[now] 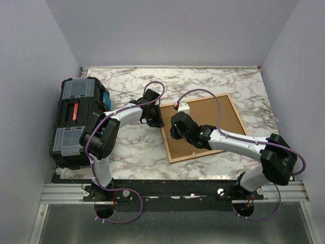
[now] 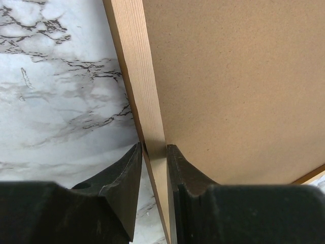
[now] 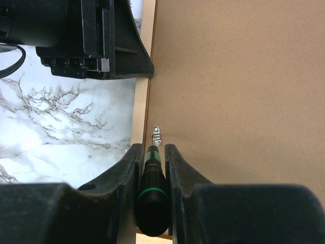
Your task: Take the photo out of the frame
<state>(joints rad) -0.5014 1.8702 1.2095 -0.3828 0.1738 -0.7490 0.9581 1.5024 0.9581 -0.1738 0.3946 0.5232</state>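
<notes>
1. We see the frame (image 1: 239, 114) lying face down on the marble table (image 1: 137, 147), right of centre and turned at a slant. Its brown backing board (image 1: 218, 117) faces up.
2. A black toolbox (image 1: 76, 122) stands at the table's left edge, well apart from the frame.
3. The left claw (image 2: 152, 155) straddles the frame's pale wooden rail (image 2: 139, 76), one finger on the outer side over the table and the other on the inner side over the board. It is slightly open around the rail and does not grip it.
4. From above, this claw sits near the frame's far left corner.
5. The right claw (image 3: 152, 152) reaches over the frame's left side, nearer to us than the left claw. It is closed around a black tool (image 3: 152, 193) with a green ring.
6. The tool's tip meets a small metal clip (image 3: 156, 134) at the board's edge, just beside the left rail.
7. In the right wrist view the left claw's black body shows farther along the same rail.
</notes>
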